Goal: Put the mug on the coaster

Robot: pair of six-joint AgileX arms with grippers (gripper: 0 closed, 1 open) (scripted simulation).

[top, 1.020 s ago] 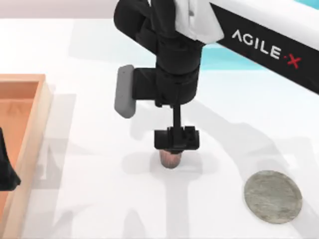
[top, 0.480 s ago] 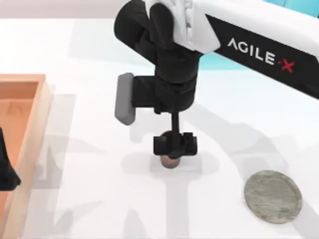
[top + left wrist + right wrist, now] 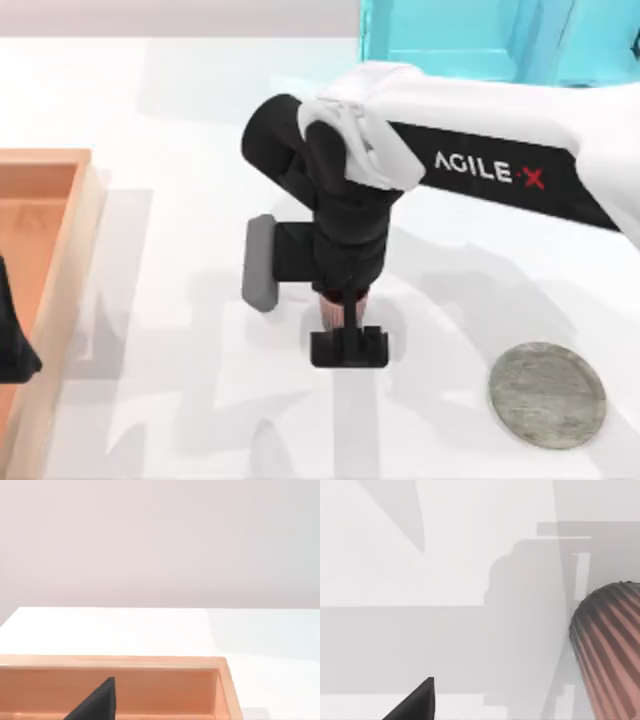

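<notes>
the right arm reaches in from the top view's right side toward the middle of the white table (image 3: 180, 400), its black wrist pointing down. the right gripper (image 3: 348, 345) sits low over the table centre, and the mug (image 3: 342, 308) shows as a small copper-brown ribbed patch between the wrist housing and the black finger block. the fingers appear to be open and not yet gripping the mug, though the wrist hides most of the gap from above. in the right wrist view the mug (image 3: 612, 650) fills the corner close to the camera, its vertical ribs plain, with the gripper's shadow cast on the table behind it; whether its base touches the table cannot be told.

the coaster (image 3: 547, 395), a flat grey-green stone-textured disc, lies bare on the table toward the top view's lower right, well apart from the mug and the gripper.

the left arm stays parked at the top view's left edge, over a wooden tray (image 3: 70, 260) with a raised rim. the left wrist view looks along the tray (image 3: 150, 662) wall to the table beyond, and the state of that gripper's fingers cannot be told.
</notes>
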